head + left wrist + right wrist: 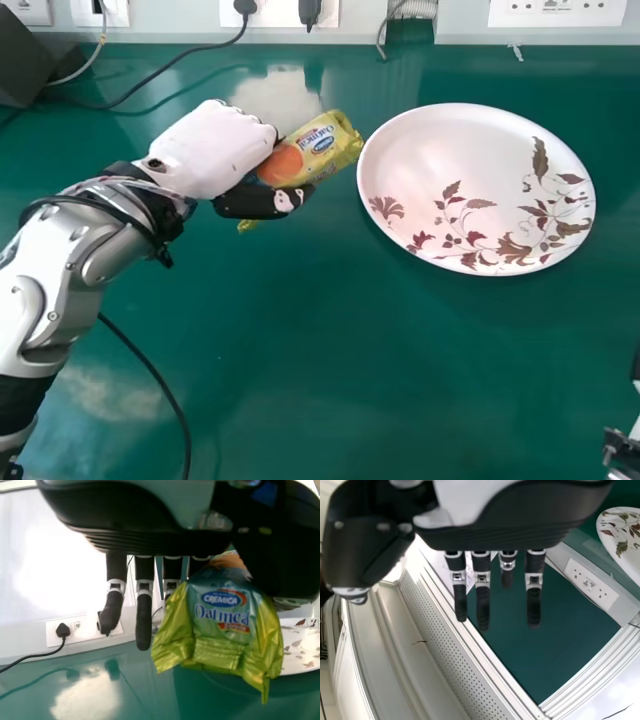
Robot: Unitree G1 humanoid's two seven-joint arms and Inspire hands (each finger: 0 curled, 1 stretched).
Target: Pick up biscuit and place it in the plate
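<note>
The biscuit packet [322, 148] is being pinched by the left hand [215, 150] near the plate [440, 150]; the right hand [482, 600] is being held straight-fingered. For this probably light, slippery, breakable load, gentle gripping around the middle is being advised.

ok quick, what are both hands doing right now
Left hand: closed on the biscuit packet, gripping it between thumb and fingers.
Right hand: open and holding nothing, fingers straight.
</note>
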